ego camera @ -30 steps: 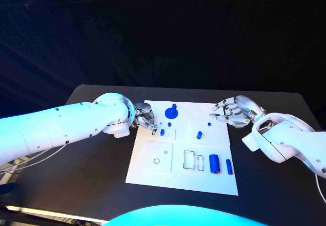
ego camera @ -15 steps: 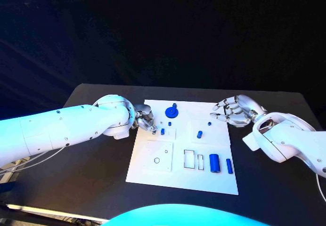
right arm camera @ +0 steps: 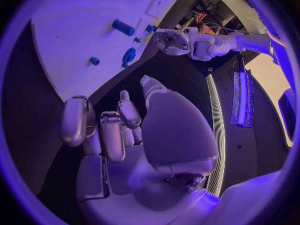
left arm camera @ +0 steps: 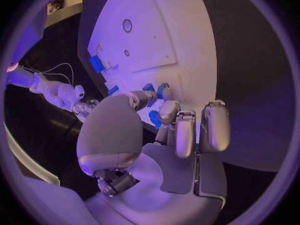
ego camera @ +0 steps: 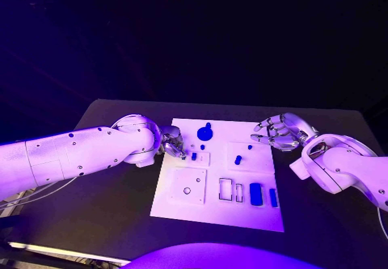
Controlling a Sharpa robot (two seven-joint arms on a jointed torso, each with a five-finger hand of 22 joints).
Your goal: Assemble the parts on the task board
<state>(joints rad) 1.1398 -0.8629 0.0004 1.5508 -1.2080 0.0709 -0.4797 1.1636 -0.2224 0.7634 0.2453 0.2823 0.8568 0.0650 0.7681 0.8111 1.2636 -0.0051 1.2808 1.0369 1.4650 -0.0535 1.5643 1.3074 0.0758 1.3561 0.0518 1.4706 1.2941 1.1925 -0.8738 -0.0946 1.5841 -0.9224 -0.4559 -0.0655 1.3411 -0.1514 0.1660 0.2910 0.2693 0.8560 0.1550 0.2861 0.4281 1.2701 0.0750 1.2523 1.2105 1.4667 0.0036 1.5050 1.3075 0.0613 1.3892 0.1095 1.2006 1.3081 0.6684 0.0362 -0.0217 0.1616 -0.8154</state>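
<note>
text: none legible | labels: none | task board point(ego camera: 243, 213): no readable marks

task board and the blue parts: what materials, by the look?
Task board: looks like matte white plastic or painted sheet; flat, even, no glare, clean-cut recesses. Can't settle which.
Blue parts, e.g. the cylinder: probably moulded or printed plastic; uniform saturated blue, soft sheen, no metallic glint.

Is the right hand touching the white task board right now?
Apart. In the head view the right hand hovers above the upper-right part of the task board, fingers curled and holding nothing.
</note>
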